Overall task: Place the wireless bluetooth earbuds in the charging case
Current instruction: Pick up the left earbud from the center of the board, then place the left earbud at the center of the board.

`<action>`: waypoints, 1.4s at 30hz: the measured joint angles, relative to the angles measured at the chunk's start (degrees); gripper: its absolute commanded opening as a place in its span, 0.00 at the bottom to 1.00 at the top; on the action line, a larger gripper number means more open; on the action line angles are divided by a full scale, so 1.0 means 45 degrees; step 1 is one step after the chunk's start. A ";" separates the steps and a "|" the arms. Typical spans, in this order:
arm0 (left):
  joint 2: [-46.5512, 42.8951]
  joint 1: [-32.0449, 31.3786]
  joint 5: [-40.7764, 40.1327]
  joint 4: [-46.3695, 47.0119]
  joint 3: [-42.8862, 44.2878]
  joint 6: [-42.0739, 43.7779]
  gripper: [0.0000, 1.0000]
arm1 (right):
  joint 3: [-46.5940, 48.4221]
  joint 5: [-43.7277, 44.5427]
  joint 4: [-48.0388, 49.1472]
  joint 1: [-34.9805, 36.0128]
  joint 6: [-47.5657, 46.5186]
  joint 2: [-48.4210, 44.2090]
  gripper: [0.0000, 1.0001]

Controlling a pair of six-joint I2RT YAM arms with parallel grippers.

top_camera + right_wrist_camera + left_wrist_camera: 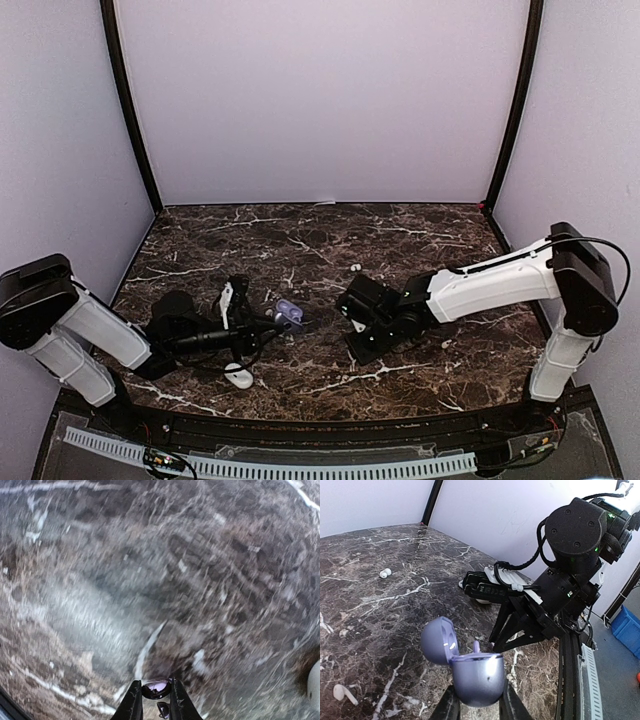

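Charging case [475, 672] in left tool [477, 697]; right tool [154, 685], lettering [492, 591] illegible, pinches earbud [156, 690].

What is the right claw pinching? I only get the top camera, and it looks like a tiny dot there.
Observer: The right wrist view shows the right gripper pinching a dark lavender earbud between its fingertips, above the marble table.
Operator: Is the purple case open?
Observer: Yes. In the left wrist view the lavender case has its lid flipped up, and the left gripper clamps its base.
Operator: Are more buds lying around?
Observer: A white stemmed earbud lies flat on the table, left of the case in that view.
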 measured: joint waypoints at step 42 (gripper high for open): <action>-0.2244 0.0646 -0.1540 -0.3016 0.0034 0.0733 0.14 | 0.0272 -0.0787 0.3750 -0.1719 -0.1273 0.1156 0.22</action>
